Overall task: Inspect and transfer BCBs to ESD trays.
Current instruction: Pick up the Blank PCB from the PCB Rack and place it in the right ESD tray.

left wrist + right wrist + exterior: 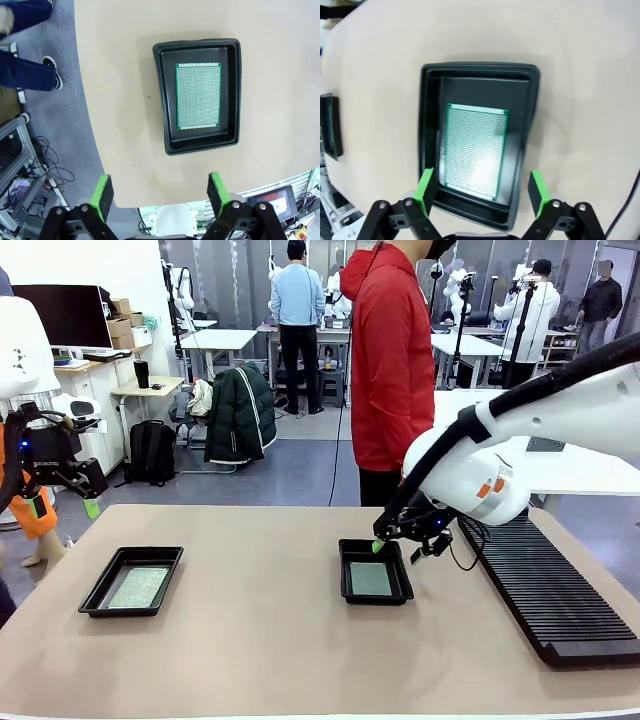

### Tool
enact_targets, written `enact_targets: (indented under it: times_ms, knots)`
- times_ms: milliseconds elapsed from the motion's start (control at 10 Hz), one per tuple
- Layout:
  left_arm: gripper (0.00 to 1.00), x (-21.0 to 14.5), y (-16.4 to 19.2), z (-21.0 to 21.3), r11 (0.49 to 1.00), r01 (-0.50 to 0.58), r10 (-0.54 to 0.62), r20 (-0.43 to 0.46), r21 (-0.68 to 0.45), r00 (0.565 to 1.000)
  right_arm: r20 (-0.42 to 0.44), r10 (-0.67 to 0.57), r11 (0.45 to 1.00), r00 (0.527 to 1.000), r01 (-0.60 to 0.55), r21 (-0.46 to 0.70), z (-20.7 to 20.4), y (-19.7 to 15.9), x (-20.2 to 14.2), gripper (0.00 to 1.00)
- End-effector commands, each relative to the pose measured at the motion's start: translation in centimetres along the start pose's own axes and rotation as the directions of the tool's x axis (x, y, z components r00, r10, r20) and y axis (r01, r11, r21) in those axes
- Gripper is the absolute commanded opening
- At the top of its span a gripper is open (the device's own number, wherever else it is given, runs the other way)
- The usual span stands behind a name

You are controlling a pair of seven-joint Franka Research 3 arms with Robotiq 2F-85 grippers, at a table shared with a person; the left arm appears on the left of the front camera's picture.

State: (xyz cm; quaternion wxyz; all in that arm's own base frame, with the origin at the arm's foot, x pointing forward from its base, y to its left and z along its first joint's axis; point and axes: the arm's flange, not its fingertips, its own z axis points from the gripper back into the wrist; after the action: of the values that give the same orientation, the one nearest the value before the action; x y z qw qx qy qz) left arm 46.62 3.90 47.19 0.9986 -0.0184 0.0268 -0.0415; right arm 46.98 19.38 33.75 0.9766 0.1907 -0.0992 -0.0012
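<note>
Two black ESD trays lie on the tan table. The left tray holds a green BCB. The middle tray holds another BCB, lying flat inside it. My right gripper hovers just above the far edge of the middle tray, open, nothing between its green pads. My left gripper hangs high off the table's left edge, open and empty, looking down on the left tray.
A long black ribbed rack lies along the table's right side. A person in a red jacket stands at the far edge behind the middle tray. The table between the trays is bare.
</note>
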Motion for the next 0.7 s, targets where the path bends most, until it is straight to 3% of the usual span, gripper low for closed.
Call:
enact_targets:
  times_ms: [0,400,600]
  knots:
    - [1.0,-0.1,0.1,-0.2,1.0,0.005,-0.005,0.013,-0.001,1.0,-0.01,-0.002,0.993,1.0,0.001,-0.114,2.0,1.1,0.2,1.0]
    - [1.0,-0.1,0.1,-0.2,1.0,0.005,-0.005,0.013,-0.001,1.0,-0.035,0.038,0.975,0.999,-0.045,-0.218,3.7,1.1,0.5,1.0]
    - [1.0,-0.1,0.1,-0.2,1.0,0.005,-0.005,0.013,-0.001,1.0,-0.013,0.048,0.982,0.999,-0.05,-0.182,3.4,0.4,0.1,1.0]
